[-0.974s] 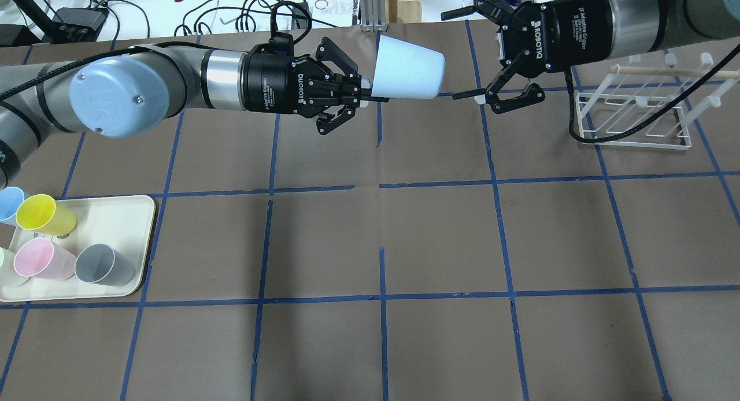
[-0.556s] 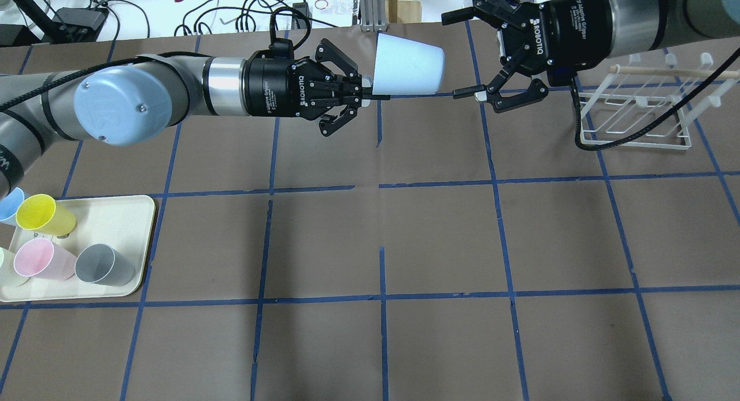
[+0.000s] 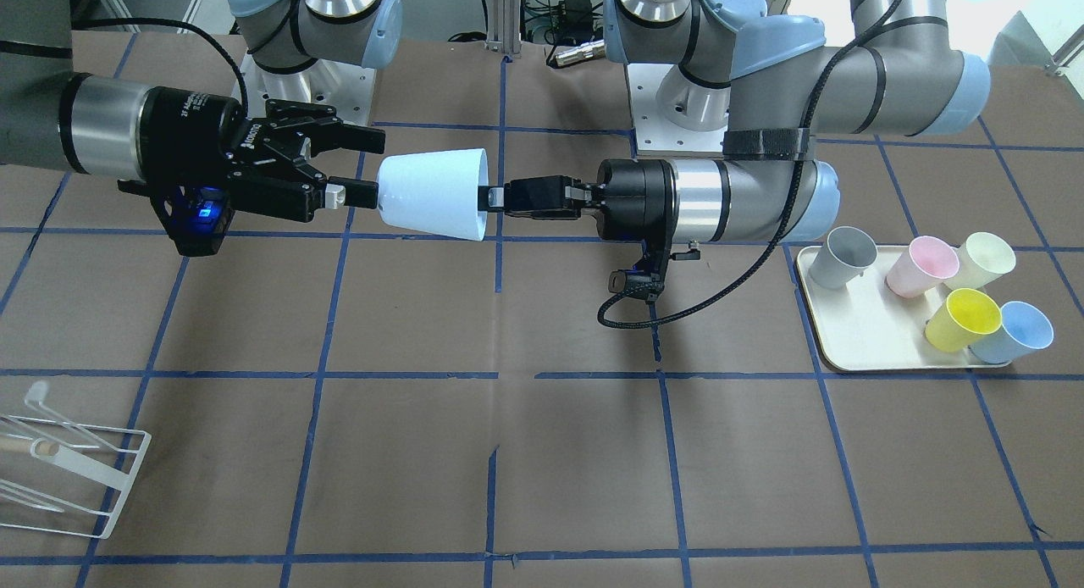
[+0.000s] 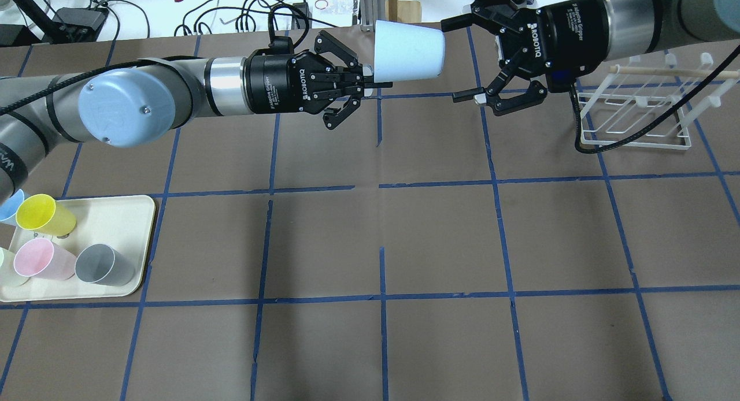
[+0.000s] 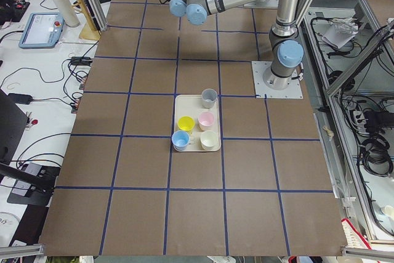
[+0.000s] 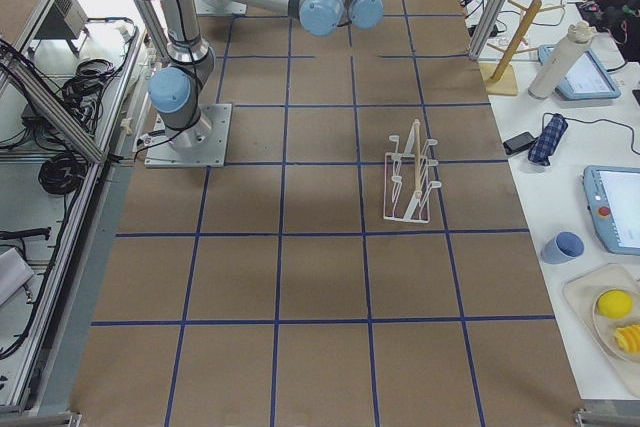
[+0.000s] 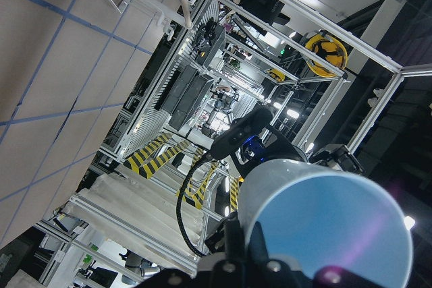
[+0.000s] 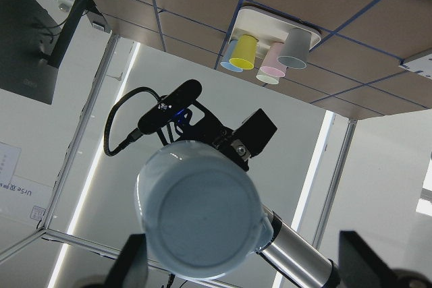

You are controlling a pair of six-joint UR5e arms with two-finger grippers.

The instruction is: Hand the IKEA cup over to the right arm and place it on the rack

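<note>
The IKEA cup (image 4: 407, 57) is pale blue and lies on its side in the air above the table's far edge. My left gripper (image 4: 370, 83) is shut on its rim. The cup's narrow base points at my right gripper (image 4: 462, 59), which is open, its fingers standing on either side of the base end. In the front-facing view the cup (image 3: 432, 194) hangs between the left gripper (image 3: 491, 196) and the right gripper (image 3: 360, 166). The right wrist view shows the cup's base (image 8: 199, 217) between its fingers (image 8: 358, 261). The white wire rack (image 4: 636, 109) stands to the right of the right gripper.
A cream tray (image 4: 115, 216) at the near left holds a yellow cup (image 4: 43, 214), a pink cup (image 4: 40, 258), a grey cup (image 4: 104, 264), a cream cup and a second pale blue cup (image 3: 1016, 334). Cables and a metal post lie beyond the far edge.
The left arm has carried the cup a little toward the far edge. The right gripper, still open, has stayed about where it was, and its fingers still flank the cup's base.
</note>
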